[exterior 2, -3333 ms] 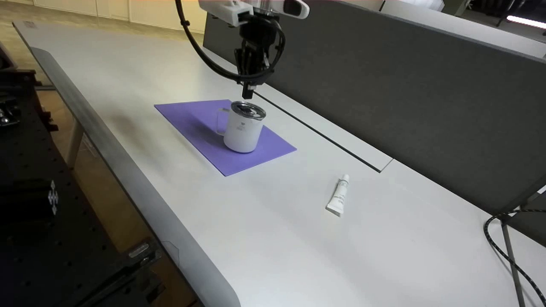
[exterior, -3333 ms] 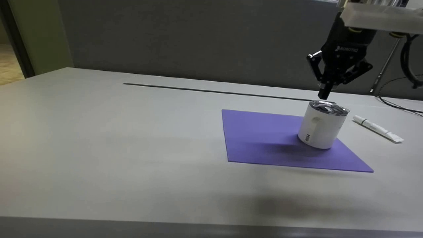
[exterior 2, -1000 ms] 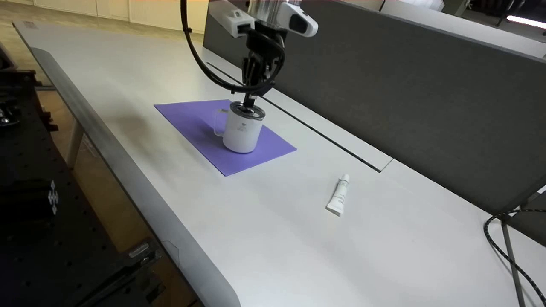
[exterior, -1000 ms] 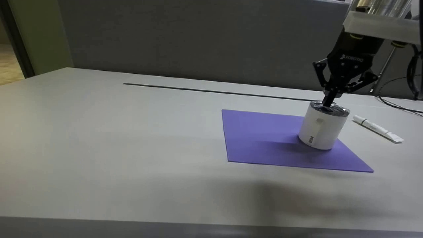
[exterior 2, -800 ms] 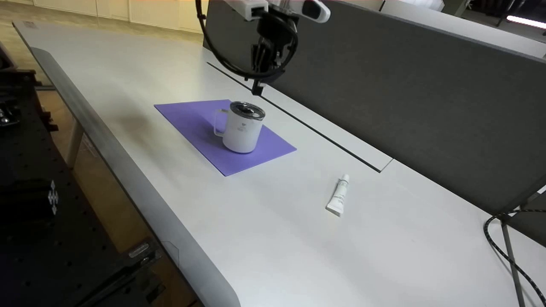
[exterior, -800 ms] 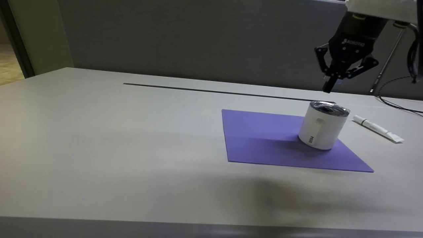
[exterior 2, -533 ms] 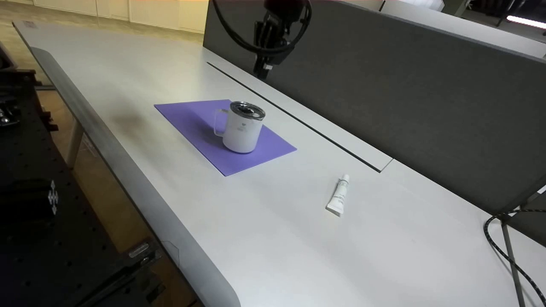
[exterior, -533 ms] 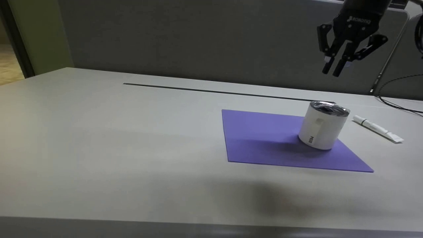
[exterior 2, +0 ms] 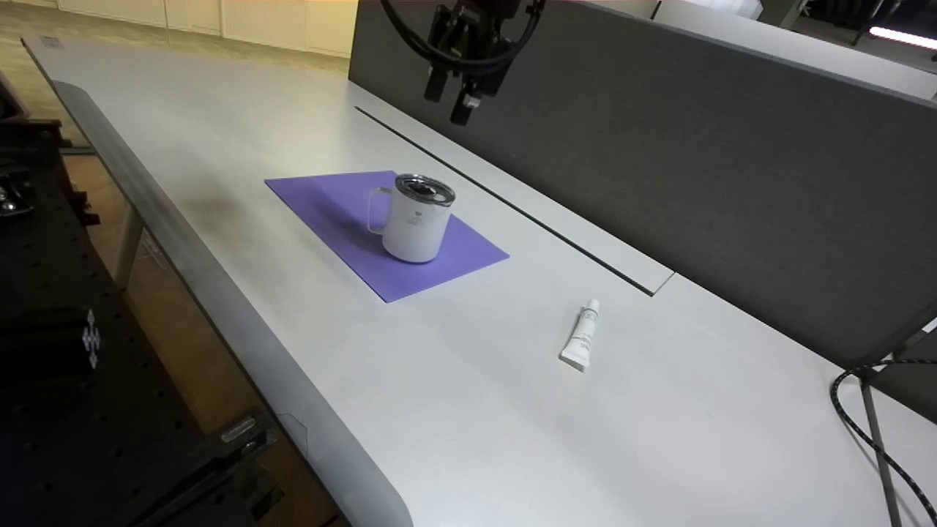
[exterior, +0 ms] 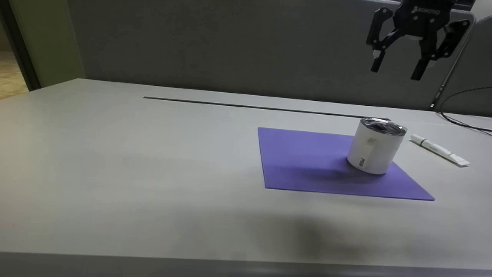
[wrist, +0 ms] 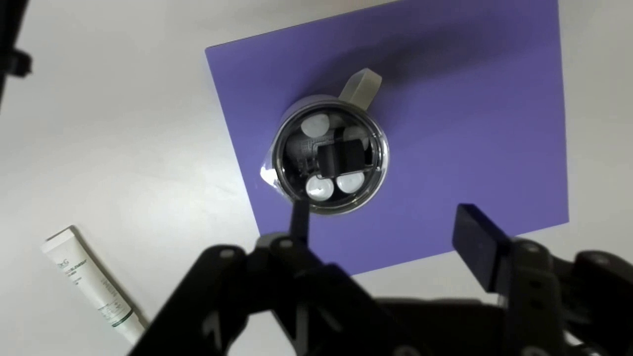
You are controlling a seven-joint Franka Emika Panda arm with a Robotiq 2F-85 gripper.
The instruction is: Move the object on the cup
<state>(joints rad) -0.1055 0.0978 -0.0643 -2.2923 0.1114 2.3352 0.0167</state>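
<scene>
The white cup (exterior: 374, 152) stands on the purple mat (exterior: 303, 157), its handle (exterior 2: 377, 212) on one side. Its clear lid with a dark-looking top shows in both exterior views. From above, in the wrist view, a black tab (wrist: 341, 158) sits on the lid (wrist: 378, 183). Several pale round spots show there too; whether they lie on or under the lid I cannot tell. My gripper (exterior: 396, 75) hangs well above the cup in both exterior views, touching nothing. Its fingers (wrist: 477, 247) are spread wide with nothing between them.
A white tube (exterior 2: 580, 337) lies on the table (exterior 2: 454, 410) beside the mat. Behind the table runs a dark grey partition (exterior: 230, 46). A dark slot (exterior: 246, 106) crosses the tabletop near it, and a black cable (exterior 2: 878, 439) lies at one end.
A second ago my gripper was shut with its tips at the lid. It has since risen away and its fingers have spread. Compared with 3.3 seconds ago, the cup is turned slightly.
</scene>
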